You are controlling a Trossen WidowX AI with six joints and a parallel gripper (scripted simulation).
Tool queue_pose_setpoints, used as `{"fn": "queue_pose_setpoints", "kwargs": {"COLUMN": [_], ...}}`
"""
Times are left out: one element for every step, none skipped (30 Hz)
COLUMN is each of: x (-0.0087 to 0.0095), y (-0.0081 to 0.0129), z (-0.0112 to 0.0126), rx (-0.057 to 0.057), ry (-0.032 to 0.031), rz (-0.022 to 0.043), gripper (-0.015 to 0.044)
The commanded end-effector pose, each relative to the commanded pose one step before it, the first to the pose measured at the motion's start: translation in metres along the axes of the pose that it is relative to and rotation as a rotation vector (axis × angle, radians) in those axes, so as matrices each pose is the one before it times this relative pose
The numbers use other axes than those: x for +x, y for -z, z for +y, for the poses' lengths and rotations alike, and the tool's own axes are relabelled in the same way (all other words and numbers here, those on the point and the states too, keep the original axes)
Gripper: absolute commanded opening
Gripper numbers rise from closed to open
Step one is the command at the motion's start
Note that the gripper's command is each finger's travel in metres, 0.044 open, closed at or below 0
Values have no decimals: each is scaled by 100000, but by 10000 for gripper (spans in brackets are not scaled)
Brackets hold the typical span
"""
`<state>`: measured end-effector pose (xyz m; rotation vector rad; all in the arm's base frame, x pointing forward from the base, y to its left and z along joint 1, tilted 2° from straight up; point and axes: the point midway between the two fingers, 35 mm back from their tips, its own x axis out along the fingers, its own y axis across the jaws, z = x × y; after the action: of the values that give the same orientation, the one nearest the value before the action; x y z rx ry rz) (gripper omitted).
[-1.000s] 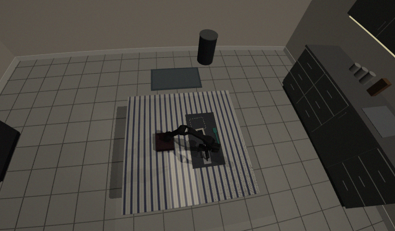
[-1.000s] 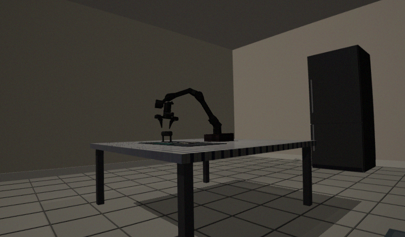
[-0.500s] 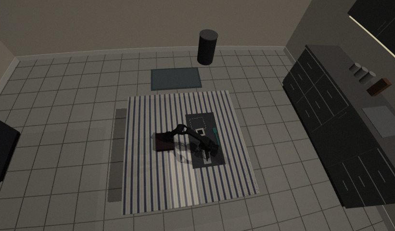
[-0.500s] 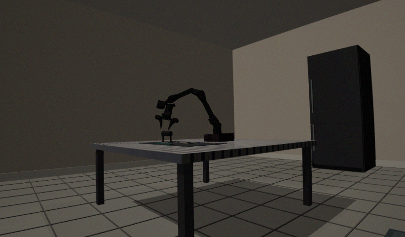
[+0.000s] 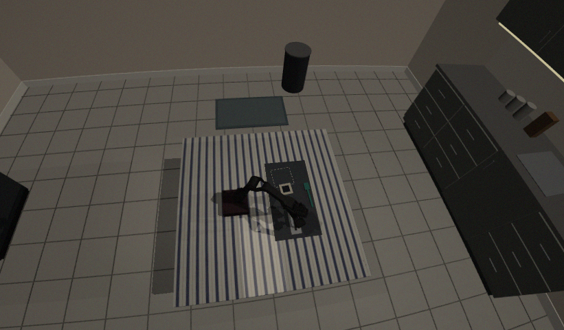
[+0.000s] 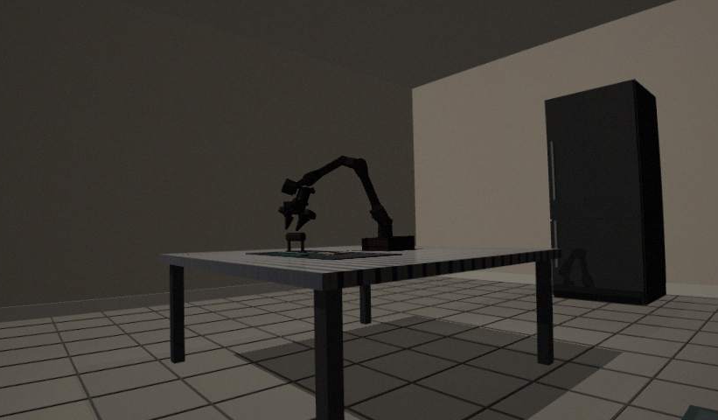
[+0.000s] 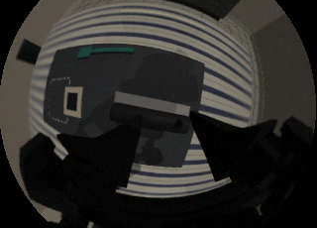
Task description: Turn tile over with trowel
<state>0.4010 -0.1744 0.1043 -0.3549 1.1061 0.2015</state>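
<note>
starting at the gripper (image 6: 296, 224): spread wide, pinching nothing, pointing down and hanging in the air. directly under it, with a clear gap, the small trowel, its dark bar handle across two legs above a flat grey blade. in the wrist view, two dark fingers framing that same bar (image 7: 153, 104), not touching it.

next out, the dark mat (image 5: 269, 175) under all this. on it, a small green tool (image 5: 308, 194), flat along the mat's right-hand side in the top view, untouched and well apart from the gripper. also there in the wrist view as a teal strip (image 7: 106, 52) with its wider end toward the tile side. just beside it but not touching, the tile (image 5: 281, 188), lying flat with its white square mark facing up. sat right at the near corner of the dashed outline (image 5: 284, 167), not properly inside it as far as the top view shows; too small to call whether touching the dashes or not.

further out, the striped table top (image 5: 219, 253) carrying the mat, plus the arm's dark red base (image 5: 227, 212) to the left of the mat.

beyond the table: tiled floor, a grey-blue floor rug (image 5: 251, 112), a dark cylindrical bin (image 5: 296, 67) by the far wall, dark cabinets (image 5: 460, 155) along the right with three canisters (image 5: 517, 102) on the counter, and a tall black fridge (image 6: 602, 192) in the exterior view.
</note>
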Motion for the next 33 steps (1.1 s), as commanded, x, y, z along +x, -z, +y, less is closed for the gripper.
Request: {"fn": "queue_pose_setpoints", "kwargs": {"x": [134,11,8,6,28,25,23,21,18,16,13,10,8,5,0,-2,-4,-5,-7,-9,-11,-13,-15,-12,11,8,11,9,6,3,0,-3,-7], "y": [430,70,71,71,77,80,82,84,86,87,89,91,93,95,77,82,87,91,96,100,104,108,112,115,106,107,111,113,114,116,117,118,119], "z": [52,-20,-20,-21,18,17,16,14,13,12,10,9,7,5,94,93,91,89,86,84,81,78,75,63,-7,-9,-7,-9,-12,-15,-18,-22,-25], "rx": [12181,3070,3066,3061,3229,3246,3242,3238,3233,3229,3225,3220,3216,3212,3243,3250,3247,3243,3239,3236,3232,3228,3225,3231,3281,3280,3276,3272,3267,3263,3259,3254,3250], "ry": [740,301,277,252,113,88,62,36,10,-17,-43,-69,-95,-120,-333,-361,-387,-412,-437,-461,-485,-508,-531,-543,-514,-536,-550,-569,-587,-606,-623,-639,-655], "rz": [-3094,-847,-855,-861,-835,-843,-845,-845,-845,-844,-842,-840,-836,-832,-777,-767,-753,-738,-723,-706,-689,-671,-652,-639,-678,-660,-622,-600,-580,-559,-537,-515,-493], "gripper": [300,300,300,300,300,300,300,300,300,300,300,300,300,300,300,300,300,300,300,300,300,300,300,300,300,300,300,300,300,300,300,300,300]}}
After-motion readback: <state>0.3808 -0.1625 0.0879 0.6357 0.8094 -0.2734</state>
